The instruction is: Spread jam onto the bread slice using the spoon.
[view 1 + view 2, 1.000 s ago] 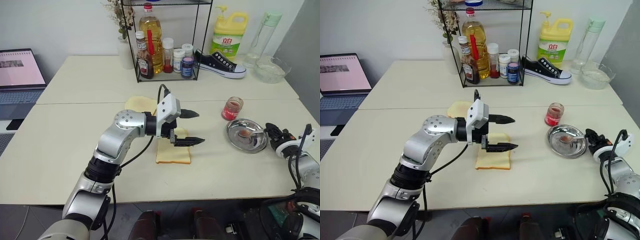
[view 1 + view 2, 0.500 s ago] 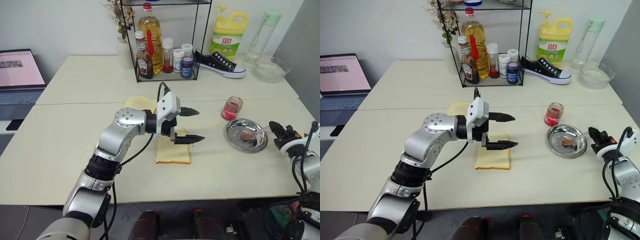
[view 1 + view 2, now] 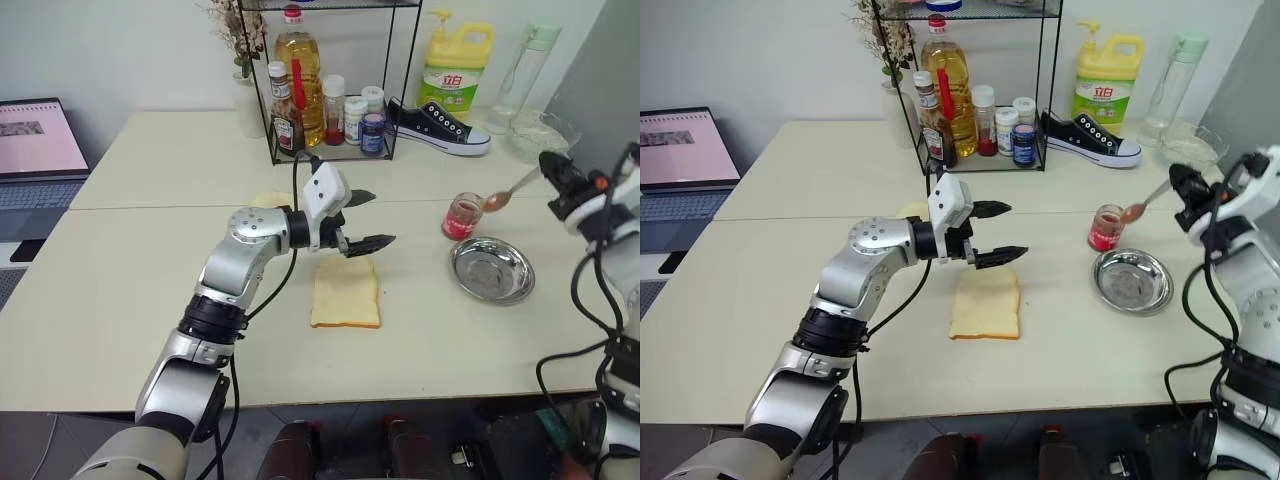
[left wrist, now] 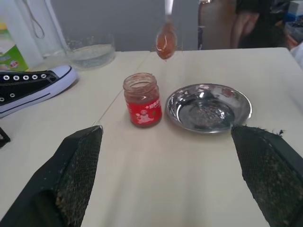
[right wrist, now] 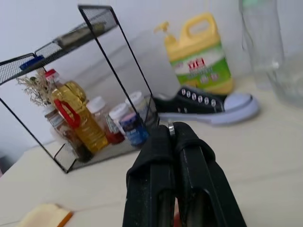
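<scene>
Right gripper (image 3: 553,170), clamped on the spoon (image 3: 508,191), holds its red-smeared bowl above the jam (image 3: 463,217) jar, while nearer, the left gripper (image 3: 366,219) hangs spread apart over the plain bread slice's (image 3: 346,296) far edge.

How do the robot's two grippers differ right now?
The left gripper has its fingers spread wide and holds nothing; the right gripper is shut on the spoon. The left gripper hangs just beyond the bread slice, pointing sideways toward the jam jar; the right gripper is raised, with the spoon's red-smeared bowl just above that jar. Both have black fingers.
</scene>
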You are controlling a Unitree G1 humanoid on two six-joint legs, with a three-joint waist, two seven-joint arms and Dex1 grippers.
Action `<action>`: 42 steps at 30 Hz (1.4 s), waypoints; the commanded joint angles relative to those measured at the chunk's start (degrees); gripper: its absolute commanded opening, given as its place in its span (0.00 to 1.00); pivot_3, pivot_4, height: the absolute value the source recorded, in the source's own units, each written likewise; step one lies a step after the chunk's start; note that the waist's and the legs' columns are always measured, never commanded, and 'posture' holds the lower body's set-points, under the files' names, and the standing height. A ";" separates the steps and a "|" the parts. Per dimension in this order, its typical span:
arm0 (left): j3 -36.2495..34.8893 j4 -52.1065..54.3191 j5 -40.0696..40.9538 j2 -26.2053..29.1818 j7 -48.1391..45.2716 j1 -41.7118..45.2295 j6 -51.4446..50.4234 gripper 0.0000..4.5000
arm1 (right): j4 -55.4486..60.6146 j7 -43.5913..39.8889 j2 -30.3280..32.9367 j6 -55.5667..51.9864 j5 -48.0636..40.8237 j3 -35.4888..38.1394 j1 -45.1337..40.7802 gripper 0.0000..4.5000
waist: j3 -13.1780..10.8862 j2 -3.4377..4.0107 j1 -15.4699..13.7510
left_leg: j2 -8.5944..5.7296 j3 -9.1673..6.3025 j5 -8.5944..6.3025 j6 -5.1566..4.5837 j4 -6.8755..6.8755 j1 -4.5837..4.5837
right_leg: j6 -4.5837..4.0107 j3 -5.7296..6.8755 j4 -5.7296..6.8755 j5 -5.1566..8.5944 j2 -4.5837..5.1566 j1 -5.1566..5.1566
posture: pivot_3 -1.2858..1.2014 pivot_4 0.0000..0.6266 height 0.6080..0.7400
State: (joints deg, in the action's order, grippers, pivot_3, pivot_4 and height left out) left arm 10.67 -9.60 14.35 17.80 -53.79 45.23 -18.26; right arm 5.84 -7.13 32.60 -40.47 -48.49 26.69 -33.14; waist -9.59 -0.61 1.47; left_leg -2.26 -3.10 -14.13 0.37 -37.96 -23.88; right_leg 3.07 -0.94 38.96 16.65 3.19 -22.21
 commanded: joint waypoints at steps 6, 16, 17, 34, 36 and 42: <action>-1.18 0.77 -0.11 -0.68 1.84 2.13 1.30 1.00 | -5.85 -3.44 -0.37 5.48 7.69 -4.16 -4.61 0.01 | 0.00 0.00 0.03 | 0.00 0.05 0.00 0.00 0.00 -0.01 | 0.00 -0.04 0.02 0.00 0.01 -0.03 | 0.52 0.24 1.00; -1.15 2.37 0.15 -0.31 2.53 1.67 0.56 1.00 | -9.85 -6.72 -1.91 9.36 13.98 -7.39 -6.02 0.01 | 0.00 0.00 0.07 | 0.00 0.04 0.00 0.01 0.00 0.00 | 0.00 -0.04 0.02 0.00 0.01 -0.04 | 0.52 0.24 1.00; -1.14 2.65 0.18 -0.29 2.59 1.57 0.41 1.00 | -9.97 -6.99 -1.97 9.68 14.46 -7.61 -6.08 0.01 | 0.00 0.00 0.06 | 0.00 0.04 0.00 0.01 0.00 0.00 | 0.00 -0.04 0.03 0.00 0.01 -0.05 | 0.52 0.24 1.00; -0.76 5.33 0.42 -0.29 3.43 0.57 -1.14 1.00 | -17.83 -12.40 -2.78 21.50 28.70 -14.74 -6.64 0.01 | 0.00 0.01 0.07 | -0.01 0.04 0.01 0.02 -0.01 0.00 | 0.00 -0.04 0.02 0.00 0.01 -0.06 | 0.52 0.24 1.00; -0.74 5.70 0.44 -0.23 3.43 0.34 -1.31 1.00 | -18.28 -12.37 -2.69 22.65 29.78 -14.67 -6.95 0.01 | 0.00 0.00 0.07 | -0.01 0.04 0.01 0.02 0.00 0.00 | 0.00 -0.04 0.03 0.00 0.01 -0.06 | 0.52 0.24 1.00; -0.73 5.89 0.41 -0.26 3.39 0.27 -1.34 1.00 | -18.63 -13.19 -2.62 23.17 30.57 -14.47 -7.38 0.01 | 0.00 0.01 0.08 | -0.01 0.04 0.02 0.03 0.00 0.00 | 0.00 -0.04 0.03 0.00 0.01 -0.06 | 0.52 0.24 1.00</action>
State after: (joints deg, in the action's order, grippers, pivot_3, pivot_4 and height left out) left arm 10.65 -6.24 14.27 17.58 -50.63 45.14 -19.77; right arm -13.80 -19.88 29.42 -18.92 -18.44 11.50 -39.01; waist -9.59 -0.60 1.55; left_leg -2.26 -3.06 -14.12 0.40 -37.97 -23.88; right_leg 3.06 -0.98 38.99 16.65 3.20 -22.27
